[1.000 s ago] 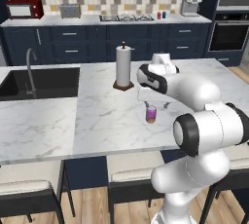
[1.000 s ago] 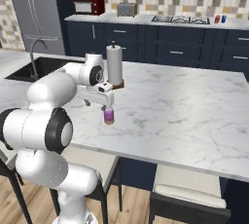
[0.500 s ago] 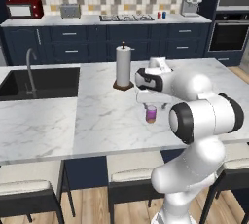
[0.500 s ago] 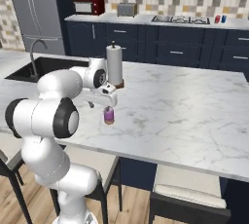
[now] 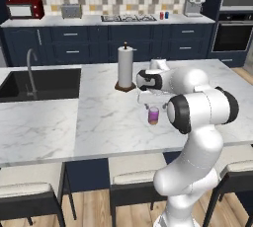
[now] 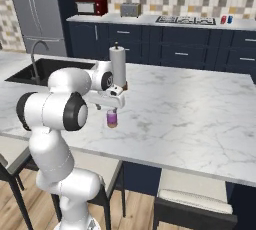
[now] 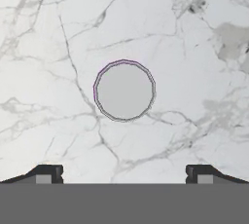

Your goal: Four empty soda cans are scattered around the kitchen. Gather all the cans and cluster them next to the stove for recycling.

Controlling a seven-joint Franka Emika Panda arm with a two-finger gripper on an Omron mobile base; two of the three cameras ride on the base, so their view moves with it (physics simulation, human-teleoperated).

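1. The purple soda can [image 5: 153,115] stands upright on the white marble island surface [image 5: 99,117], near its front edge. It is a short cylinder with a purple body and a pale silvery top. In the hand view its top [image 7: 124,90] shows as a flat grey disc with a thin purple rim, seen straight down against the veined marble.
2. The gripper [image 6: 112,108] hangs directly above the can, pointing down. Its fingers [image 7: 47,174] are spread wide and released, with nothing between them; the can sits clear of both dark tips.
3. Just behind the can, the white paper-towel roll [image 5: 125,67] stands upright on a dark round base, on the same island.
4. To the left, a dark sink [image 5: 42,84] is sunk into the island, with a curved grey faucet [image 5: 32,70] at its front rim. I cannot tell whether anything lies in the basin.
5. Stools with pale seats [image 5: 29,184] stand under the island's near edge.
6. On the far surface, against the mosaic tile backsplash, the black stove [image 5: 128,18] sits flush in the marble. Just to its right stand two small cans, one red [image 5: 161,16] and one bluish [image 5: 167,15], close together.
7. Further left on that far surface are a silver toaster [image 5: 71,11] and a red microwave [image 5: 24,9]; a coffee machine [image 5: 193,5] stands at the right end, beside the wall oven [image 5: 236,21].
8. Compared with a second ago, the can stands in the same spot, and the arm's elbow has risen while the gripper stays over the can.
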